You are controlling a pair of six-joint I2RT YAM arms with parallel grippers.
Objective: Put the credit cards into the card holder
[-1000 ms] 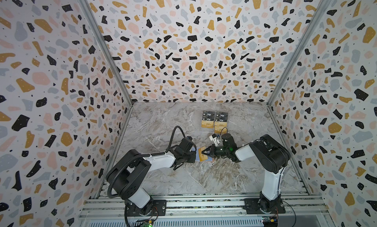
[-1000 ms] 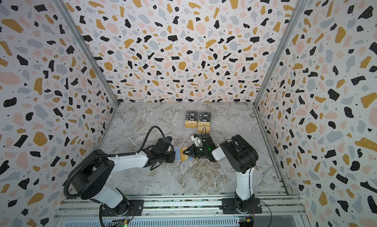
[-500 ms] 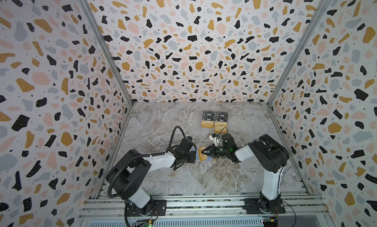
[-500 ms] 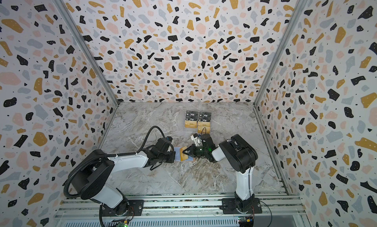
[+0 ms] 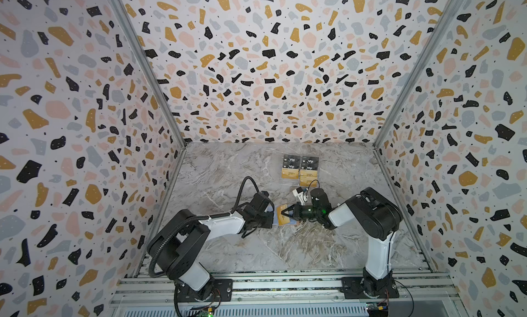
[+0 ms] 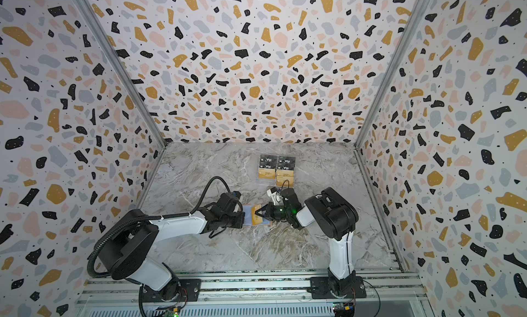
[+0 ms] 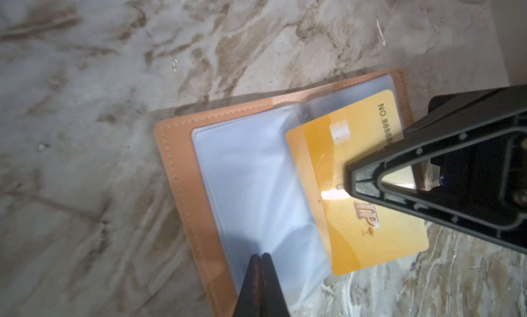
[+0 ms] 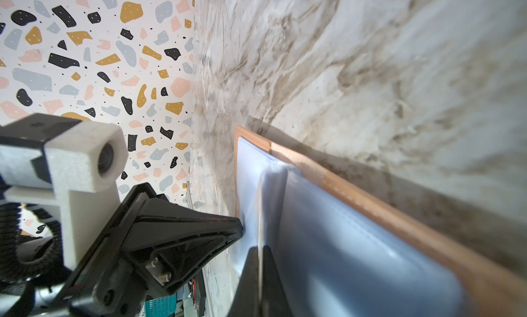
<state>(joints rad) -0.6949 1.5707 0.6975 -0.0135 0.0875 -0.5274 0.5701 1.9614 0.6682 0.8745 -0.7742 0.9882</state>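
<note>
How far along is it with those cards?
Not done yet: the card holder lies open, no card seen fully inside. In hand: the right hand pinches a gold card at its clear sleeves, the closed left hand touching them. Left: the black and gold cards at the back.

Both arms low and stretched inward, tips meeting at holder [image 7: 176, 158]. Left arm [image 5: 222, 224] comes in from holder's left, forearm near level. Left gripper [image 7: 259, 258] has jaws pressed together, tips on holder's clear sleeve; can't tell if it grips it. Right arm [image 5: 336, 215] has elbow raised and reaches from holder's right. Right gripper [image 8: 259, 251] is clamped on gold card [image 7: 356, 238], card partly over holder.
</note>
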